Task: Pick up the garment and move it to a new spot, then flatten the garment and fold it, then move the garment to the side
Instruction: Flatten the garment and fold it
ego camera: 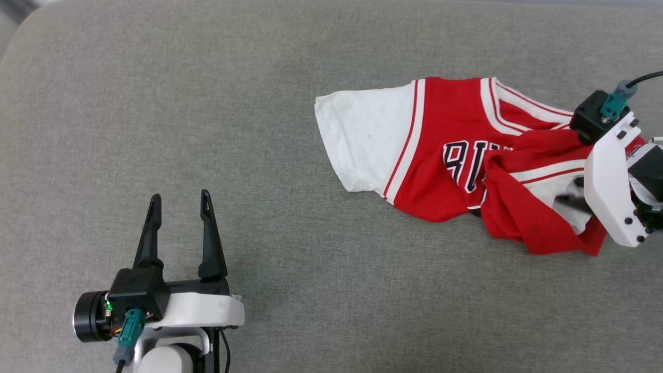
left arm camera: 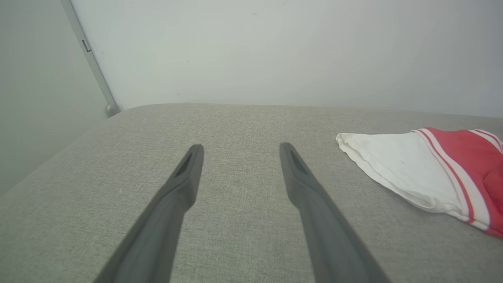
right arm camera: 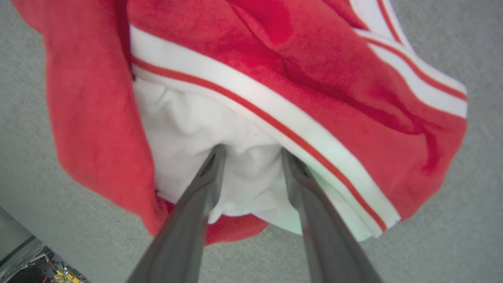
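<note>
Partly bunched garment (ego camera: 430,155) on grey cushion (ego camera: 207,103), right gripper (right arm camera: 251,153) astride white sleeve (right arm camera: 188,129).

Red jersey (ego camera: 435,171), white sleeve (ego camera: 357,140), grey woven surface (ego camera: 181,103)

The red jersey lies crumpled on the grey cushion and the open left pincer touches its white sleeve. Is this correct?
No. The left pincer is open, but it stands apart from the white sleeve of the jersey, over bare grey cushion, as the head view shows.
</note>
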